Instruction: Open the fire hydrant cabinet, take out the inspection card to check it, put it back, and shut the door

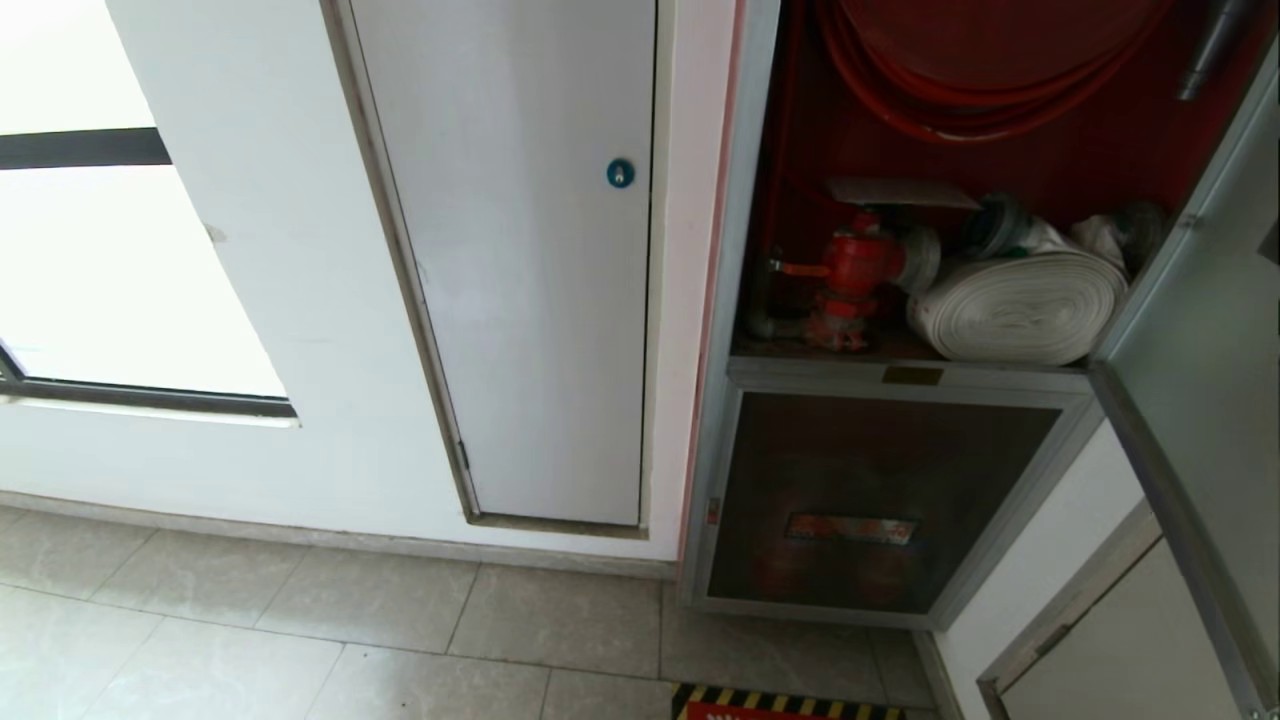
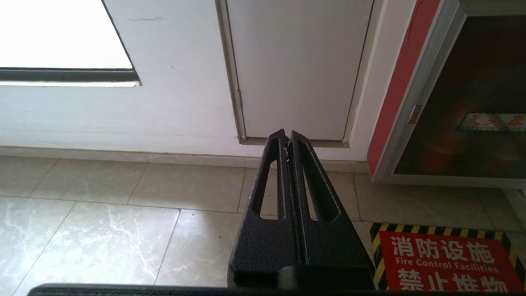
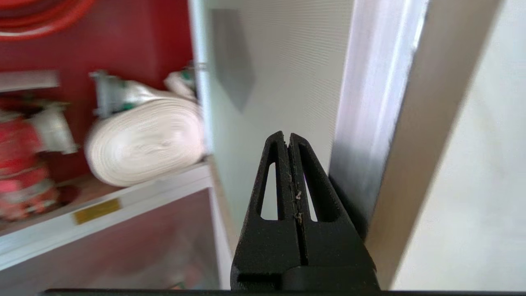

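Observation:
The fire hydrant cabinet stands open at the right, its red inside showing a red hose reel, a red hydrant valve and a white rolled hose. Its door is swung out at the far right. In the right wrist view my right gripper is shut with nothing in it, close in front of the door's inner face beside its silver frame. My left gripper is shut and empty, low over the floor. The inspection card lies in the cabinet, above the red valve.
A plain white panel door with a round blue lock stands left of the cabinet. Below the shelf is a smaller dark glass panel with a reddish label. A red floor sign with striped edging lies in front. A window is at left.

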